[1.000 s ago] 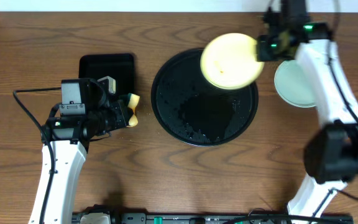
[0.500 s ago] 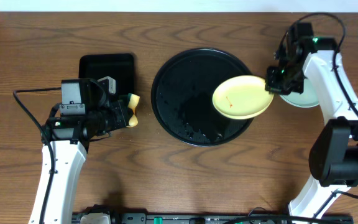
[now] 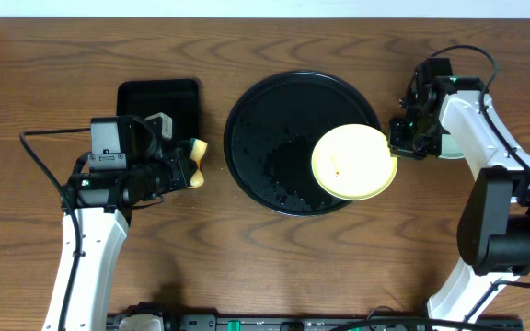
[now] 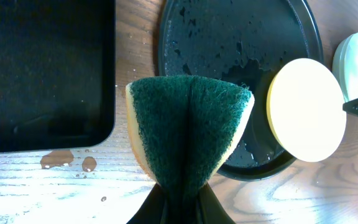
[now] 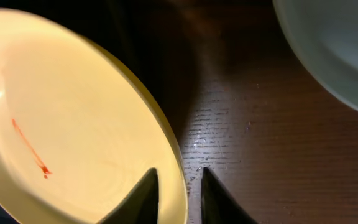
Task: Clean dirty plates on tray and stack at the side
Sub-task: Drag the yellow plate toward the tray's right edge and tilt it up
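Right jaws stand slightly parted astride the yellow plate (image 3: 354,162) on the tray (image 3: 256,119); left jaws, clamping the sponge (image 4: 188,130), should scrub its red smear (image 5: 28,149) firmly.

Yel. plate (image 3: 353,163) w/ prob. red streak (image 5: 28,147)

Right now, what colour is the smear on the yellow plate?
Orange-red: a thin smear on the yellow plate, clearest in right wrist view.
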Robot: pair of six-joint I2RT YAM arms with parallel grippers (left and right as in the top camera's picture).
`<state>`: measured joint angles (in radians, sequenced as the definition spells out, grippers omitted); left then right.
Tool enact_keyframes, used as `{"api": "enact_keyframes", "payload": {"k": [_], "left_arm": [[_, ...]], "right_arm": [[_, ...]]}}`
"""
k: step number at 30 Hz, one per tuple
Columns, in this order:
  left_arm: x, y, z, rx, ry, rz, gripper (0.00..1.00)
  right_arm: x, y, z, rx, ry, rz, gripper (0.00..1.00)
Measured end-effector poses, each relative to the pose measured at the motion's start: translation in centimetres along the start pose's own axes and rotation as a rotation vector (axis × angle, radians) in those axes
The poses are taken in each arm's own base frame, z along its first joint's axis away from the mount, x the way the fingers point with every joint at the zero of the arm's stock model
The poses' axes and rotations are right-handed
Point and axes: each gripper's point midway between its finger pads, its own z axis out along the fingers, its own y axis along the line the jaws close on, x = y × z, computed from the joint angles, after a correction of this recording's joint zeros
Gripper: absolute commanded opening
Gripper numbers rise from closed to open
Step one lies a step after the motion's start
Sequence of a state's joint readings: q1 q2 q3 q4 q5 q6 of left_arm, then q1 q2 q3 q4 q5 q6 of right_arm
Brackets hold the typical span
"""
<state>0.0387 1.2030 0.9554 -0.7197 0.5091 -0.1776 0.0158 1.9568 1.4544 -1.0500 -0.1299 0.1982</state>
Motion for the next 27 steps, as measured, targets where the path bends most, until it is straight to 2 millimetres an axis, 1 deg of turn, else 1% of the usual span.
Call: {"api": "enact_keyframes", "payload": {"k": [4,11,15,18,19,20,27], "left_arm": [[0.0,0.0,0.0,0.0,0.001,0.002,0.08],[0.1,0.0,0.0,-0.001,0.005,0.0,0.08],[0.1,0.0,0.0,-0.001,0.005,0.001,0.08],[0.1,0.0,0.0,-0.001,0.005,0.0,0.08],[0.1,0.0,0.0,-0.001,0.006,0.0,0.08],[0.1,0.0,0.0,-0.001,0.006,0.0,0.08],[0.1,0.0,0.0,-0.001,0.005,0.0,0.08]], "right_arm": [[0.2,-0.1,0.3,0.001,0.005,-0.004,0.32],[0.3,0.4,0.4,-0.03,0.009,-0.013,0.32],[0.8,0.3,1.4,-0.038,0.019,-0.02,0.27],[1.4,0.2,2.1,-0.042,0.031,-0.022,0.2],[1.5,0.2,2.2,-0.044,0.034,-0.022,0.16],[1.5,0.2,2.3,-0.045,0.036,-0.024,0.15],[1.3,0.3,2.5,-0.05,0.025,-0.023,0.15]]}}
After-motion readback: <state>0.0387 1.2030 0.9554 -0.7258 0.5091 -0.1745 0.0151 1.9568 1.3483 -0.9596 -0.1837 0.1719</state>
